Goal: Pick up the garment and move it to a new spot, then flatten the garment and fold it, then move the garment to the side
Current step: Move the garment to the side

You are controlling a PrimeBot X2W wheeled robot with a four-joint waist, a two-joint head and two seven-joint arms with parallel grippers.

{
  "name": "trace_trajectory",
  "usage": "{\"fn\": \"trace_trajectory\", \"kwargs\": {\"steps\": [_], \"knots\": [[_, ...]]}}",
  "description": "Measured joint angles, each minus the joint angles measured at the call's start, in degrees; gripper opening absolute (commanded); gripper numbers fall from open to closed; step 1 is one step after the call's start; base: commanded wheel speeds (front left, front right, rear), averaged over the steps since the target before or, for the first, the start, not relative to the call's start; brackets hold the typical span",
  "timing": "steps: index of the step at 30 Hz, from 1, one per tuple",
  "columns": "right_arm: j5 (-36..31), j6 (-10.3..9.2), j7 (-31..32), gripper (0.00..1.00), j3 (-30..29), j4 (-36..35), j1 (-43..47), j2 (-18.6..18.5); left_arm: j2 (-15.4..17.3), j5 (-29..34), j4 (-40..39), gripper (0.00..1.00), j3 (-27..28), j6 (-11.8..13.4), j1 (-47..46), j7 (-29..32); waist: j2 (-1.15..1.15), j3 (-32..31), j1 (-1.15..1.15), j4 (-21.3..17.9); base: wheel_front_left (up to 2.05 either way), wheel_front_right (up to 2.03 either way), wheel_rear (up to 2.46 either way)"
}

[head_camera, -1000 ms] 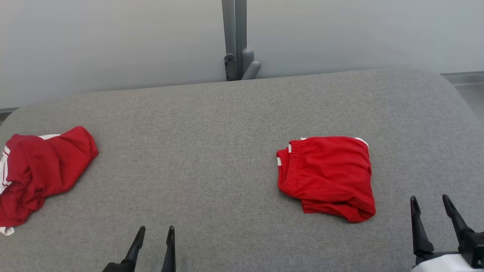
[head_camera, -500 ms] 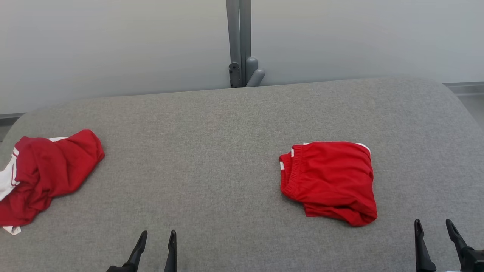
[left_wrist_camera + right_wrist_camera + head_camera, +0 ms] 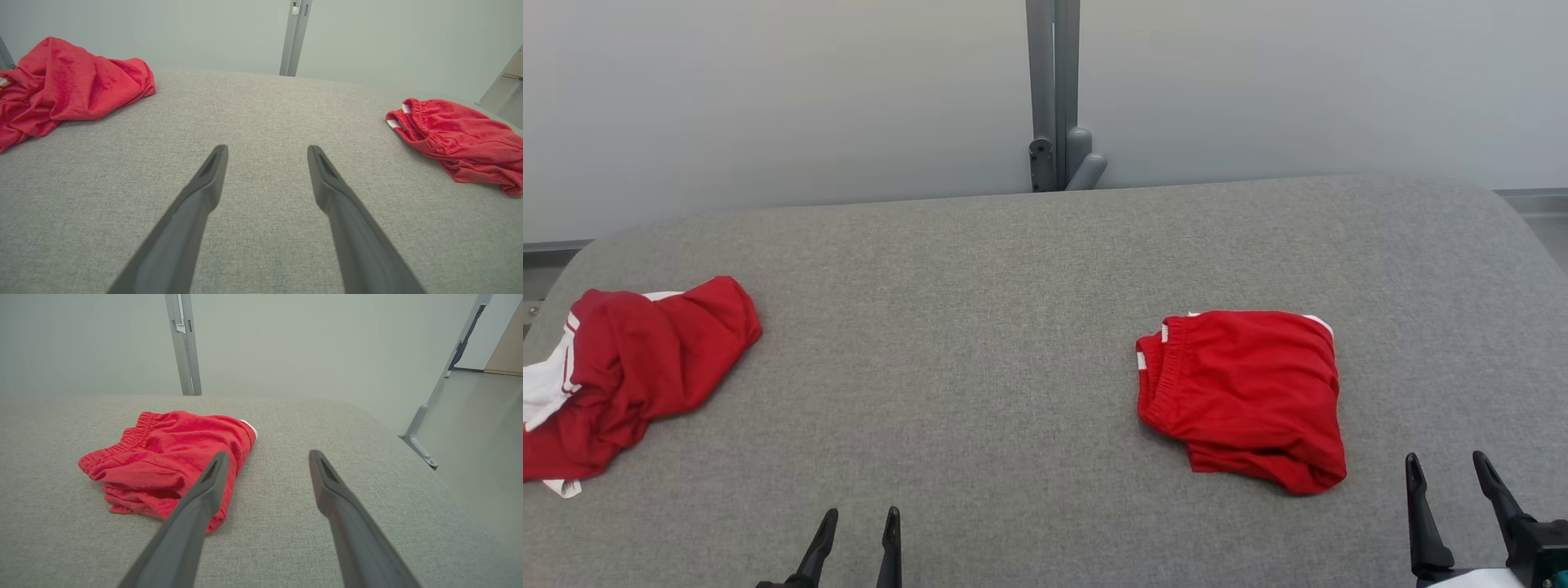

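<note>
The folded red garment [image 3: 1241, 396] lies on the grey surface [image 3: 980, 327] just ahead and to the left of the right claw [image 3: 1445, 457]. It is a compact, slightly rumpled packet with its elastic waistband [image 3: 1168, 367] facing the left claw [image 3: 863, 512], so for it folding and setting aside look done. A crumpled red garment [image 3: 637, 376] sits well off to the left of the left claw, bunched and unflattened; picking up, flattening and folding all seem left for it, and both claws stand with jaws wide apart and empty, touching no cloth.
</note>
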Motion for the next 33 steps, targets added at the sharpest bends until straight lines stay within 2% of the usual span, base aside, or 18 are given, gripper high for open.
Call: {"fn": "trace_trajectory", "kwargs": {"steps": [13,18,21,25,30,33], "knots": [[0.3,0.0,0.0,1.0,0.6,-0.1,-1.1,-0.2,0.0,-0.2,0.0,1.0,0.1,0.2,0.7,0.0,0.0,-0.7,0.0,1.2,0.0,0.0,0.0],[6.3,0.0,0.0,1.0,-0.8,2.2,-4.3,0.4,0.0,-0.5,-0.1,1.0,0.0,0.5,0.7,0.0,0.0,-0.8,0.0,1.5,0.0,0.0,0.0],[12.8,0.0,1.0,1.0,2.4,11.2,-9.3,-0.3,0.0,-1.0,-0.1,1.0,-0.5,0.8,0.8,0.0,0.0,-1.1,0.0,1.3,0.0,0.0,0.0],[19.8,0.02,10.6,1.0,3.6,19.2,-17.5,-1.7,0.0,-1.4,0.0,1.0,-1.0,1.0,1.3,0.0,0.0,-1.3,0.0,0.9,0.0,0.0,0.0],[22.3,-0.03,20.0,1.0,2.3,28.6,-26.0,-0.6,0.0,-1.8,0.2,1.0,-1.9,1.1,1.2,0.0,0.0,-0.9,0.0,1.1,0.0,0.0,0.0],[21.4,-0.02,22.1,1.0,1.2,34.7,-29.3,0.1,0.0,-2.0,0.5,1.0,-2.7,1.1,0.6,0.0,0.0,-0.6,0.0,1.7,0.0,0.0,0.0]]}}
